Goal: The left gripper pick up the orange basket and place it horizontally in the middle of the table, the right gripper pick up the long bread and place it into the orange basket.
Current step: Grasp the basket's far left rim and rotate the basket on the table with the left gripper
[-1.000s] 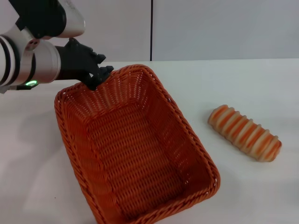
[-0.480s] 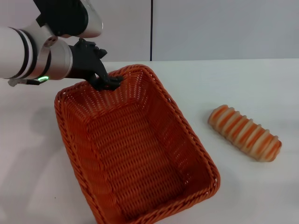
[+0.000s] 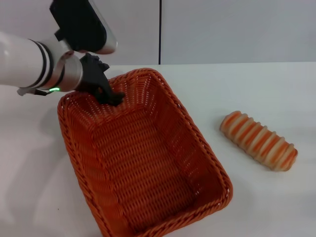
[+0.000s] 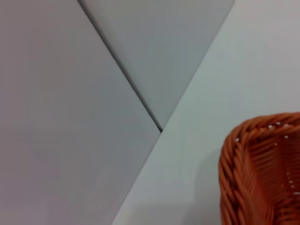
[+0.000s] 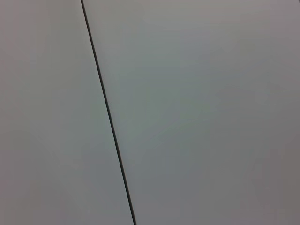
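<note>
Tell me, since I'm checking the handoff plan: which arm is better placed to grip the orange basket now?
Left. The left gripper is at the orange basket's far rim; it is open, not gripping. The right gripper shows in no view, its wrist camera seeing only wall.

The orange basket [image 3: 143, 158] runs off the near edge of the head view, so its near rim is cut away; the left wrist view catches only one braided corner [image 4: 243, 164]. The left pincer [image 3: 111, 96] dips behind the basket's far rim, and its tips are parted. The right pincer shows nowhere; its wrist view holds only grey wall [image 5: 197, 112]
</note>
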`<state>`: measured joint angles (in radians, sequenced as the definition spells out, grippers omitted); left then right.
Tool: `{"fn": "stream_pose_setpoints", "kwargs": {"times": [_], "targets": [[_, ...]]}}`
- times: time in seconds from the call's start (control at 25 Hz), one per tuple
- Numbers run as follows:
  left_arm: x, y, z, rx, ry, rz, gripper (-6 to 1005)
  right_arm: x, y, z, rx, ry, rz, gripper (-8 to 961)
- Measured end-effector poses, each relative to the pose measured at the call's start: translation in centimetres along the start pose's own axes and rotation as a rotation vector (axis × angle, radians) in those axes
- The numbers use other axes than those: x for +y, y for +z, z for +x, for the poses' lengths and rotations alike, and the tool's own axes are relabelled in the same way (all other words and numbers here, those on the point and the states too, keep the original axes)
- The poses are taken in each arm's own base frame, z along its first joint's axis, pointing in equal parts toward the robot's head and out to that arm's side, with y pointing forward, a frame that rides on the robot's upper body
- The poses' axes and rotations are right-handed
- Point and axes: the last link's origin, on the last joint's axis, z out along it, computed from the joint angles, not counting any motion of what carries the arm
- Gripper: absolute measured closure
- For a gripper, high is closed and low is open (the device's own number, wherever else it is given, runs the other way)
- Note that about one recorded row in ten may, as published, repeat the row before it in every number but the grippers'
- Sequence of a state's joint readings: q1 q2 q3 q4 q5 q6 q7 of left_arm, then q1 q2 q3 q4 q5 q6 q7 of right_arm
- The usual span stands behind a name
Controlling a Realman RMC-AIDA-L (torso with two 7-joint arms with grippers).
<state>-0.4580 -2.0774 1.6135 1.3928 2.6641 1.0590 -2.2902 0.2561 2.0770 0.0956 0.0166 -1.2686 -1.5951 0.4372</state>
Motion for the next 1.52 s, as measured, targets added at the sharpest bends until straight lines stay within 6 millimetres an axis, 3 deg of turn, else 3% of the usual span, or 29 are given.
{"fn": "stream_pose_setpoints", "kwargs": {"times": [0.72, 0.84, 1.0, 1.08, 1.12, 1.16, 1.32, 1.4, 1.52], "targets": [[1.0, 0.2, -0.7, -0.029, -0.022, -0.014, 269, -0.5, 0.1, 0.1, 0.014, -0.009, 0.019, 303], [0.8, -0.4, -0.2, 0.001, -0.054, 0.002, 489, -0.6, 0.0, 0.1, 0.013, -0.009, 0.020, 303], [0.8, -1.9, 0.4, 0.062, -0.109, 0.026, 627, -0.6, 0.0, -0.1, 0.006, -0.007, 0.018, 304], [0.7, -2.2, 0.4, 0.077, -0.134, 0.033, 648, -0.6, 0.0, -0.1, 0.004, -0.008, 0.017, 304], [0.5, -3.3, 0.3, 0.121, -0.254, 0.047, 658, -0.6, 0.1, -0.2, 0.001, -0.006, 0.014, 304], [0.5, -3.3, 0.3, 0.121, -0.254, 0.047, 668, -0.6, 0.1, -0.2, 0.001, -0.006, 0.014, 304], [0.0, -5.4, -0.9, 0.192, -0.532, 0.053, 705, -1.0, 0.6, -0.6, -0.009, 0.023, 0.001, 305], [0.0, -5.6, -1.1, 0.198, -0.567, 0.052, 722, -1.2, 1.0, -0.9, -0.013, 0.037, -0.011, 305], [0.3, -6.0, -3.2, 0.199, -0.730, 0.072, 745, -1.7, 2.0, -1.6, -0.031, 0.046, -0.033, 306]]}}
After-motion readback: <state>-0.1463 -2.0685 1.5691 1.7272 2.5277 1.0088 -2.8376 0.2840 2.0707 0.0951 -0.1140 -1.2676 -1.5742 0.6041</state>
